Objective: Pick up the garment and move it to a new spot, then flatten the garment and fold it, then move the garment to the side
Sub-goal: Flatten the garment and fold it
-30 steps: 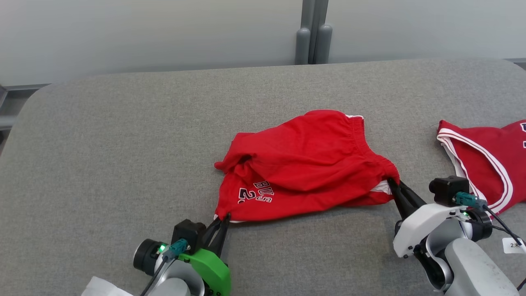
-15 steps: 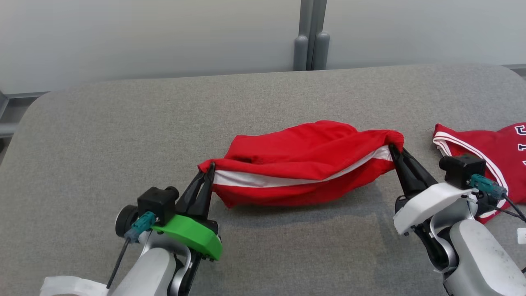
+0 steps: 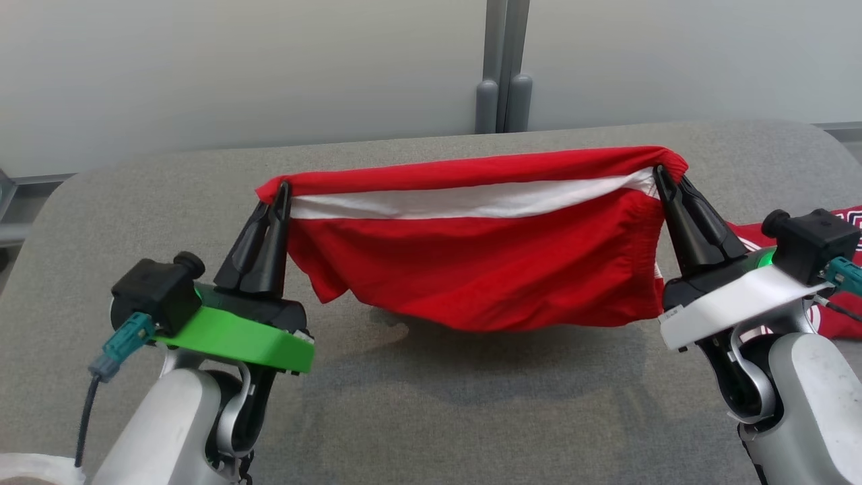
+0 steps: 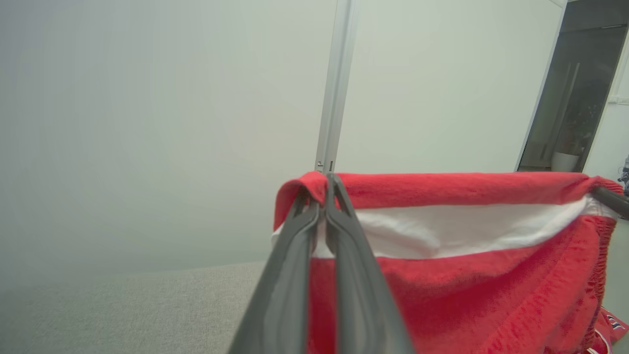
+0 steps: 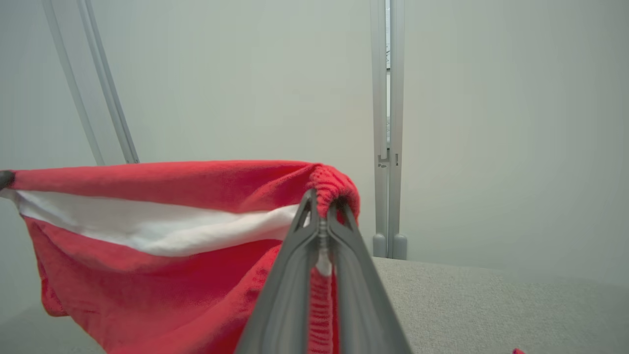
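The garment point(image 3: 485, 263), a pair of red shorts with a white stripe, hangs stretched in the air above the grey table point(image 3: 135, 202). My left gripper point(image 3: 281, 187) is shut on its left corner and my right gripper point(image 3: 660, 172) is shut on its right corner, at the gathered waistband. The cloth sags between them, its lower edge just above the table. In the left wrist view the fingers point(image 4: 339, 231) pinch the red hem of the garment point(image 4: 467, 295). The right wrist view has the fingers point(image 5: 307, 231) clamped on the elastic band of the garment point(image 5: 162, 275).
A second red garment with white trim point(image 3: 828, 316) lies on the table at the far right, partly behind my right arm. A pale wall with a grey post point(image 3: 502, 67) stands behind the table. A white object point(image 3: 34, 468) sits at the lower left corner.
Both grippers have lifted the shorts from the table into the air and pulled them apart, so the cloth now hangs taut between them. The head camera has also shifted.
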